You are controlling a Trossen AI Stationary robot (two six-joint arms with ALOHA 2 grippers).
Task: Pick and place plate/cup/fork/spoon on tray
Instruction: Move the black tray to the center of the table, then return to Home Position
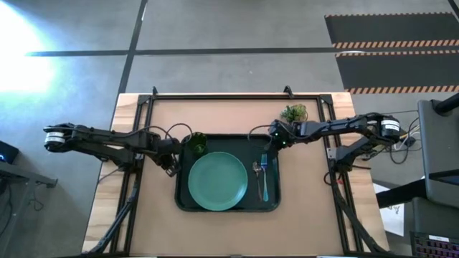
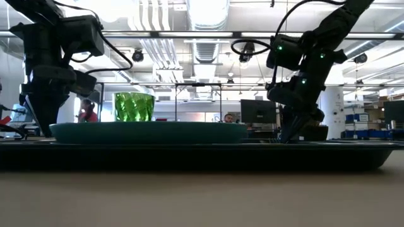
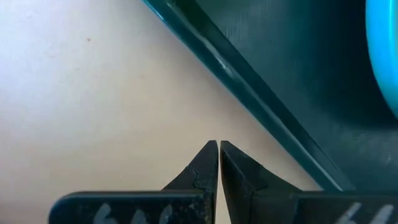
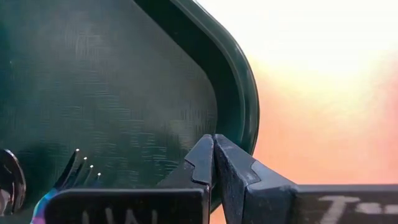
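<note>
Both end effectors are pressed together, nothing pinched: left end effector [image 1: 171, 163] just outside the large dark green rimmed tray [image 1: 182, 201], right end effector [image 1: 276, 141] over its far corner. Round teal plate [image 1: 218, 180], olive translucent cup [image 1: 198, 144], bluish fork [image 1: 265, 179] and dark spoon [image 1: 257, 172] are seen lying inside the tray between them, so the task is judged done.

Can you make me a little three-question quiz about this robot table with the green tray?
1. True or false: the round teal-green plate lies on the large dark green tray.
2. Which sits nearer the plate: (a) the bluish fork or (b) the dark spoon?
3. Fill in: both grippers are ____.

Key: 1 true. 2 b; the spoon lies between plate and fork. 3 shut; the left gripper is over bare table beside the tray, the right gripper is over the tray's corner, and neither holds anything. The olive-green tumbler is on the tray too.
</note>
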